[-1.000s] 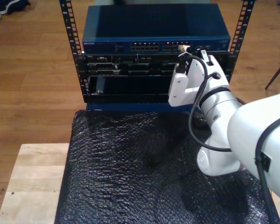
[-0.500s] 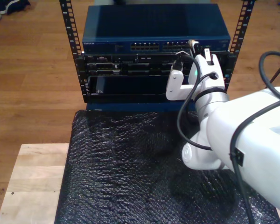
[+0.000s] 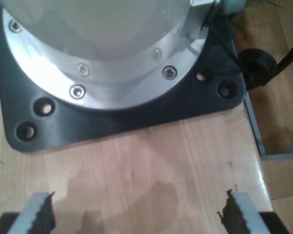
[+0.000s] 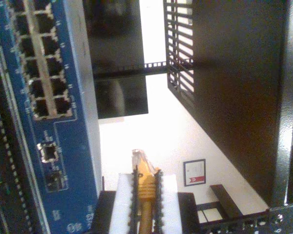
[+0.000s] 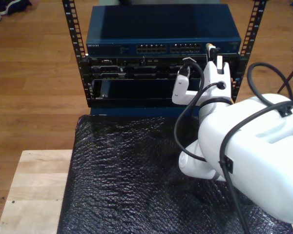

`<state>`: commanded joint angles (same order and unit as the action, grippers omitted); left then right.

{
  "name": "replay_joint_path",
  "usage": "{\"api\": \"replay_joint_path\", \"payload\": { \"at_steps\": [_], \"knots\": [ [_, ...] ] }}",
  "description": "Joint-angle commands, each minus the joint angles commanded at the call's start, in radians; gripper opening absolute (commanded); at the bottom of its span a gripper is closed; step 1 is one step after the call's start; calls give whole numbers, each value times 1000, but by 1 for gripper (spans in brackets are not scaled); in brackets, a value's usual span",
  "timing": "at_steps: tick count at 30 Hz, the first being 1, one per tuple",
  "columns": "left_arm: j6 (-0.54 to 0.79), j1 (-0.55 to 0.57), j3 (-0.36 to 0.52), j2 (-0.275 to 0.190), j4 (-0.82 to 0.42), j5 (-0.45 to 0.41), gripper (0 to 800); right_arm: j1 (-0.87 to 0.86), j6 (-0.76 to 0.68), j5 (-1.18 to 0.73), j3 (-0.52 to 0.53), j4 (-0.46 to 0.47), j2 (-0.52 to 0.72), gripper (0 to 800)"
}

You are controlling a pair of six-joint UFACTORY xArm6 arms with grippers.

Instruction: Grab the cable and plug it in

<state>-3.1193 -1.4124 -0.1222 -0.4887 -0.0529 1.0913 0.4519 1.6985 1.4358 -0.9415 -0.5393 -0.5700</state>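
glossy white arm (image 5: 249, 146) draped with black cables (image 5: 185, 126)
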Motion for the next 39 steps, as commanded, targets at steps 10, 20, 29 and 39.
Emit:
{"api": "replay_joint_path", "payload": {
  "at_steps": [10, 20, 29, 39],
  "knots": [
    [0, 0, 0, 0, 0, 0, 800, 2, 0, 41, -95, -25, -94, 0],
    [0, 0, 0, 0, 0, 0, 800, 2, 2, 34, -169, -20, -157, 0],
    [0, 0, 0, 0, 0, 0, 800, 0, 0, 18, -222, -15, -195, 0],
    [0, 0, 0, 0, 0, 0, 800, -2, -5, -20, -229, -12, -196, 0]
  ]
}}
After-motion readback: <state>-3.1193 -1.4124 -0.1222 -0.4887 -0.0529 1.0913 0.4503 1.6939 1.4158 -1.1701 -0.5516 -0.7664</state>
